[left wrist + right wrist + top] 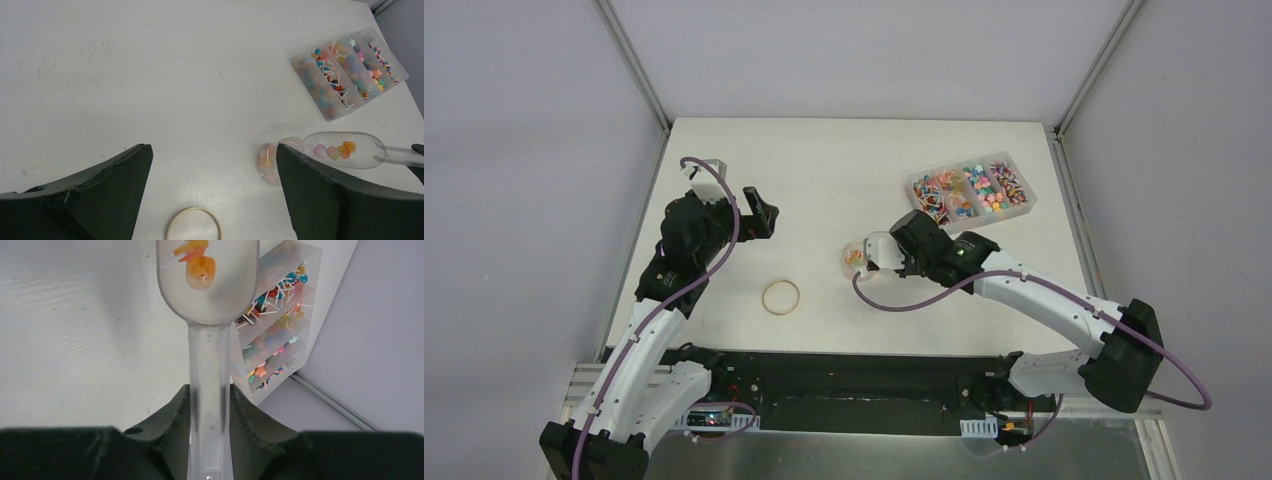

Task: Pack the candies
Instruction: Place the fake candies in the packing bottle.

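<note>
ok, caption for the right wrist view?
Right hand grips a clear scoop carrying orange candies, with the sorted candy tray behind.

The top external camera looks steeply down from above and behind the arm bases, holding the whole white rectangular table (824,170). The left wrist camera hangs fairly high, looking down across the table between its black fingers (100,195). The right wrist camera sits close, sighting along the clear plastic scoop (210,390). All three share the clear compartmented plastic tray (1027,200).

A clear scoop (362,150) holds candies (334,151) beside possibly a blurred cup (268,166).
</note>
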`<state>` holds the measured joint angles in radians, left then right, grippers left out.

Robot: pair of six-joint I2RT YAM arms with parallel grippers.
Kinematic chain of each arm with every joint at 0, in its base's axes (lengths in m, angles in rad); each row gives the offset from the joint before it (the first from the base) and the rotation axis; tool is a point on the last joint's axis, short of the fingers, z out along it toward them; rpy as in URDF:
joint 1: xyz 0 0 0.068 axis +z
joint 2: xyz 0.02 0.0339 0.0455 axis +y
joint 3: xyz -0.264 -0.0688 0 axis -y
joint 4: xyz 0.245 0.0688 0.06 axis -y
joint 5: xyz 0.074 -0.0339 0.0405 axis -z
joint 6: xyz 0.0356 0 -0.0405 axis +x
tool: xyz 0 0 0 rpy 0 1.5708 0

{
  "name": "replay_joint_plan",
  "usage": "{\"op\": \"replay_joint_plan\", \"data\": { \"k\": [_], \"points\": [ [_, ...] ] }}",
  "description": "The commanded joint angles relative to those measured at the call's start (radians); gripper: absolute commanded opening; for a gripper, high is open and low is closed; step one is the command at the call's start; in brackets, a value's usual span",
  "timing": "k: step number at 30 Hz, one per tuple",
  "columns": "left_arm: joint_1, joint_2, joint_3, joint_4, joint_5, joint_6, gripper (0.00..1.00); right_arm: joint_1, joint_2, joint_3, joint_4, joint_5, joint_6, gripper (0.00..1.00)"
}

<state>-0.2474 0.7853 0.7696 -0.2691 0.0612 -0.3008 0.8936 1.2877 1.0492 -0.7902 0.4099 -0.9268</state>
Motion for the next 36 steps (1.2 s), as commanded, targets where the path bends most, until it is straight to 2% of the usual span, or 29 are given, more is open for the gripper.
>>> {"op": "replay_joint_plan", "data": {
  "k": [1,36],
  "points": [
    [0.0,-0.012,-0.009,0.03,0.012,0.011,0.99,0.021,0.009,0.057,-0.004,0.076,-0.009,0.0],
    [0.0,-0.021,-0.012,0.032,0.015,0.012,0.99,0.139,0.1,0.124,-0.095,0.277,-0.007,0.0]
  ]
}}
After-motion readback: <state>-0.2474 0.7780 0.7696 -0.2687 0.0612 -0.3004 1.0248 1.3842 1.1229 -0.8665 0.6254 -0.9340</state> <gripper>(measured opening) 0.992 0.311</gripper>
